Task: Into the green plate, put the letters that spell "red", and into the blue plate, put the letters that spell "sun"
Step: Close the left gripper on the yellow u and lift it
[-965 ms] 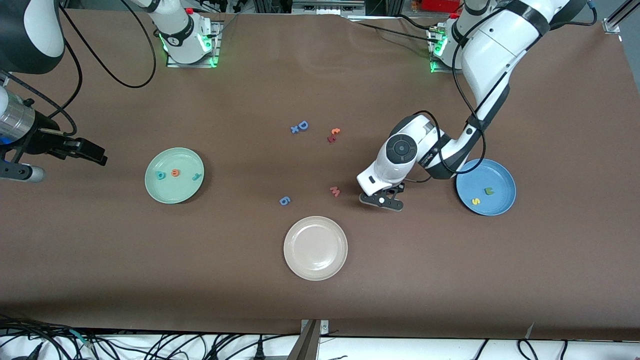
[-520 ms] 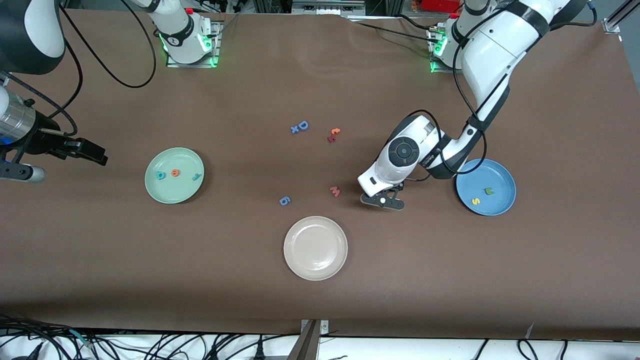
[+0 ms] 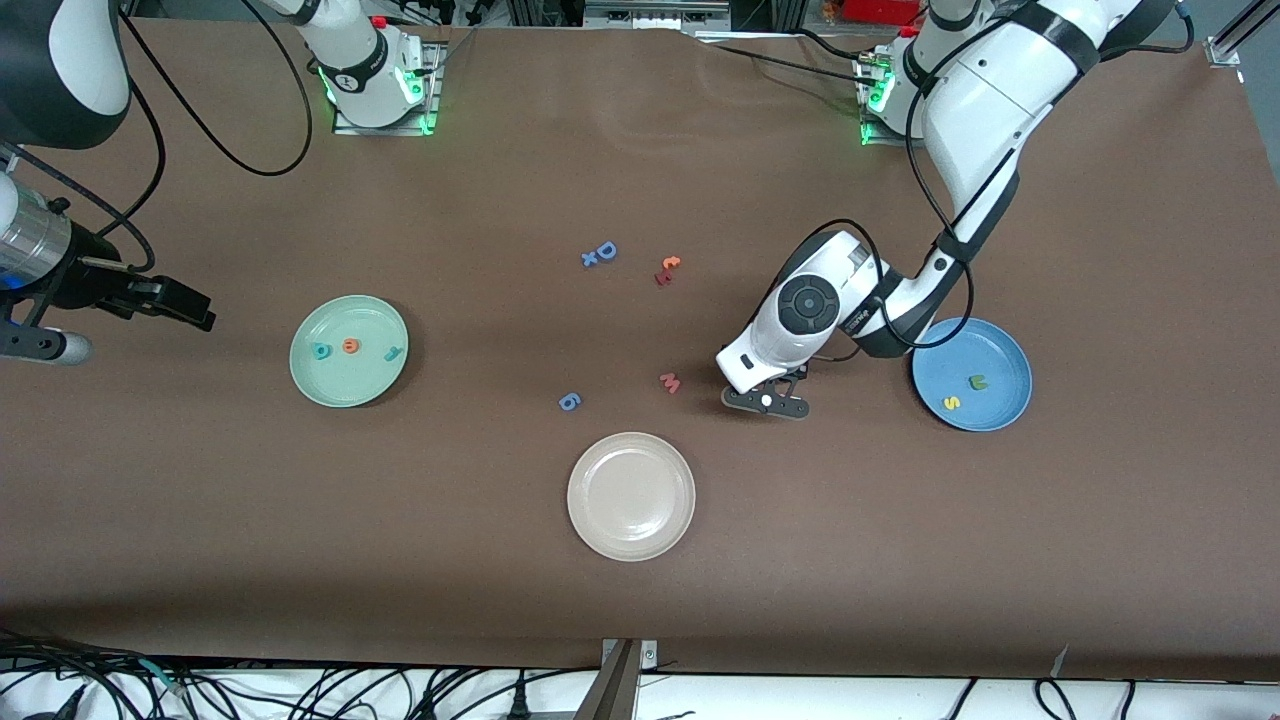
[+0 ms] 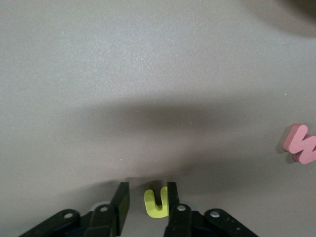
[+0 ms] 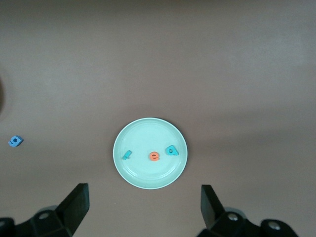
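The left end effector (image 4: 145, 210) eases slightly wider around the yellow "u" (image 4: 156, 203) on the surface (image 3: 900, 560), not yet gripping; the right end effector (image 5: 143, 207) waits open above the green plate (image 5: 129, 174)

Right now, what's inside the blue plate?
The blue plate holds two letters, a green n or u shape and a yellow s. The left arm covers part of its rim, so anything there is hidden.
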Available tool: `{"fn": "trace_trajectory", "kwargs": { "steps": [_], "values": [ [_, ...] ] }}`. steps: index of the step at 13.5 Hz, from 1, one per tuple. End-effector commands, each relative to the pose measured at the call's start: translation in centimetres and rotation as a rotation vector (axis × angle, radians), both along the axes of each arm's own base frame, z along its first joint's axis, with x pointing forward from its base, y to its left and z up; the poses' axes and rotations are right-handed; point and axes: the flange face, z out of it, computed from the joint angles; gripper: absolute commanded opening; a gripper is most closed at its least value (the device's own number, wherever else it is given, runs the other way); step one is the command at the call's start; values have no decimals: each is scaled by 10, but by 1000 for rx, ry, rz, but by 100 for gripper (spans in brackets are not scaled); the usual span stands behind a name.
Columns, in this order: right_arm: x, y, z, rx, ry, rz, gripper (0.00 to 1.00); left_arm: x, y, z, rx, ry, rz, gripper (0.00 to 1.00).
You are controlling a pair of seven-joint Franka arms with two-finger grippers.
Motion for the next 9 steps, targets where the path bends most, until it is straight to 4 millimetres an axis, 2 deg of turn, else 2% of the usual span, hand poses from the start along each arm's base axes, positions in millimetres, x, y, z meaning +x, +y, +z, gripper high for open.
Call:
{"fn": "trace_trajectory", "kwargs": {
  "steps": [1,9],
  "values": [
    [-4,-2,-2,2,-1,-11,100,-5,2,-2,-8,29,0,44],
    [-4,-2,-3,2,-2,-11,100,-8,0,-7,-8,36,2,45]
  ]
}}
